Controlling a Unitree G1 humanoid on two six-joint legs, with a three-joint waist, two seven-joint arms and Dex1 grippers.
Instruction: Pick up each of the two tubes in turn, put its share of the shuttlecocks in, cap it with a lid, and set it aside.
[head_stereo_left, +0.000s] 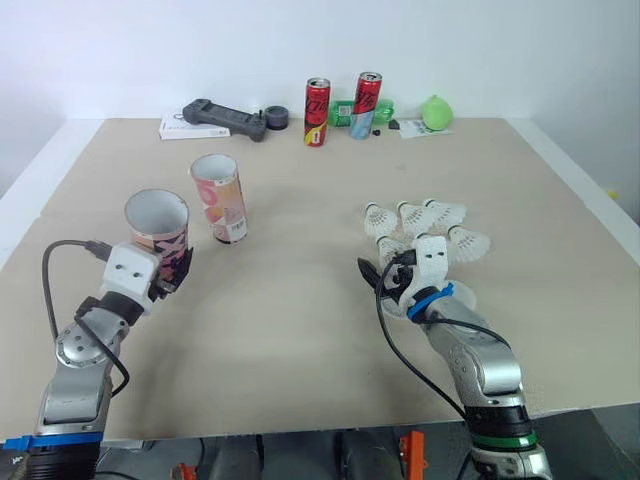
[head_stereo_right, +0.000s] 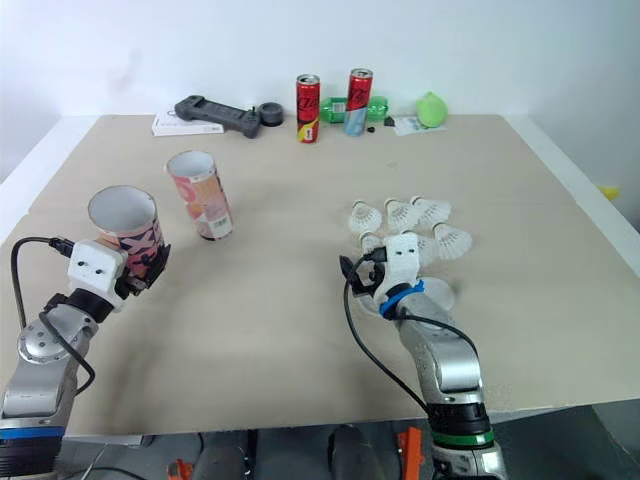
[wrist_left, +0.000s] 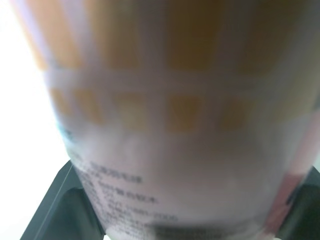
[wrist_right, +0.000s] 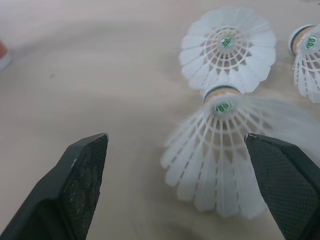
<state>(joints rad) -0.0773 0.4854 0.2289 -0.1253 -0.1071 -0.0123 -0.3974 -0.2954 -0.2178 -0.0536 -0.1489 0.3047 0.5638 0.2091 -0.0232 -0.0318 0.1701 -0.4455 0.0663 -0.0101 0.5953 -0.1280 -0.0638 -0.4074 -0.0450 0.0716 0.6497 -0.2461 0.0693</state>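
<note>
My left gripper (head_stereo_left: 172, 266) is shut on a patterned open-topped tube (head_stereo_left: 157, 226), held upright near the table's left front; its wall (wrist_left: 175, 125) sits between the two black fingers (wrist_left: 62, 202). A second tube (head_stereo_left: 220, 197) stands upright just beyond it to the right. Several white shuttlecocks (head_stereo_left: 416, 216) lie in a cluster at centre right. My right gripper (head_stereo_left: 385, 268) is open and low at the cluster's near edge. One shuttlecock (wrist_right: 220, 150) lies between its fingers, close to one finger (wrist_right: 287, 182), and another shuttlecock (wrist_right: 227, 47) lies just past it.
Two red cans (head_stereo_left: 317, 112), a green bottle (head_stereo_left: 345, 113), a green ball (head_stereo_left: 436, 112), a black controller (head_stereo_left: 225, 118) and a small black ring (head_stereo_left: 277, 117) line the table's far edge. A faint translucent disc (head_stereo_right: 440, 296) lies beside my right forearm. Bare tabletop (head_stereo_left: 290, 300) separates the two arms.
</note>
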